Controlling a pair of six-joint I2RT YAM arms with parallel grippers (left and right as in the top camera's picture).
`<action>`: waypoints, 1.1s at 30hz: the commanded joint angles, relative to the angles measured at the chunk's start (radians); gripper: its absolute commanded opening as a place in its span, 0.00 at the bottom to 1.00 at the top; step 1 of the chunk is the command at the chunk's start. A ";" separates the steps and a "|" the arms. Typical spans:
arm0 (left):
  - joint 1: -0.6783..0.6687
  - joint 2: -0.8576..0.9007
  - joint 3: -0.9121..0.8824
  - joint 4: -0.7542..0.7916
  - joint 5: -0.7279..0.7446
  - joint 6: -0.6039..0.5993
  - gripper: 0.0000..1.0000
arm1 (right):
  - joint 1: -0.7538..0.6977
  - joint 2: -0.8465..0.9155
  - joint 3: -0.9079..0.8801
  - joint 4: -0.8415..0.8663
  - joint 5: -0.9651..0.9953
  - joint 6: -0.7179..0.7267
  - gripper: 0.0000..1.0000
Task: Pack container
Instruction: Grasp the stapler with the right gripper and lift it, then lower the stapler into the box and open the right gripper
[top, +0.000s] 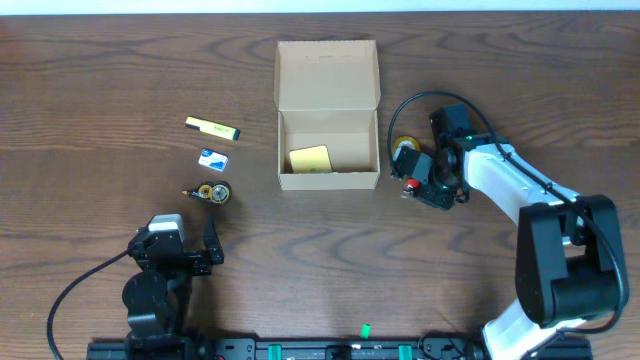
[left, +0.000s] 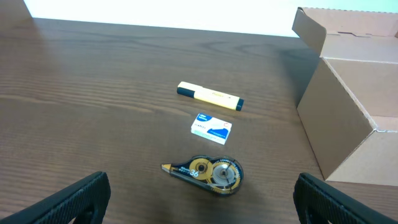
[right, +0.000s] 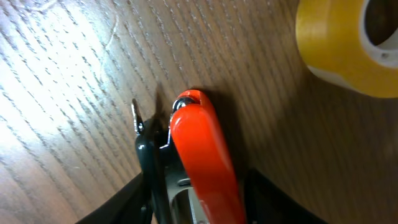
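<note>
Right arm (top: 520, 190) reaches in from lower right. Right gripper (right: 199, 199) low over table, jaws straddling red stapler (right: 202, 155); cannot tell if pinching. Left gripper (left: 199, 199) lower left, jaws spread wide. Dark wood table (top: 100, 80). Container (top: 330, 181) upper centre, lid open.

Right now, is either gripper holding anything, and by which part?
Left gripper open, empty. Right gripper straddles the red stapler at its sides; a firm hold cannot be told.
</note>
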 joint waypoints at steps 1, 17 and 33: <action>-0.004 -0.006 -0.022 -0.006 -0.011 -0.006 0.95 | -0.004 0.024 -0.007 0.005 0.002 -0.008 0.40; -0.004 -0.006 -0.022 -0.006 -0.011 -0.006 0.95 | -0.002 0.023 -0.006 -0.015 -0.007 0.097 0.01; -0.004 -0.006 -0.022 -0.006 -0.011 -0.006 0.95 | 0.121 -0.128 0.576 -0.304 -0.035 0.307 0.01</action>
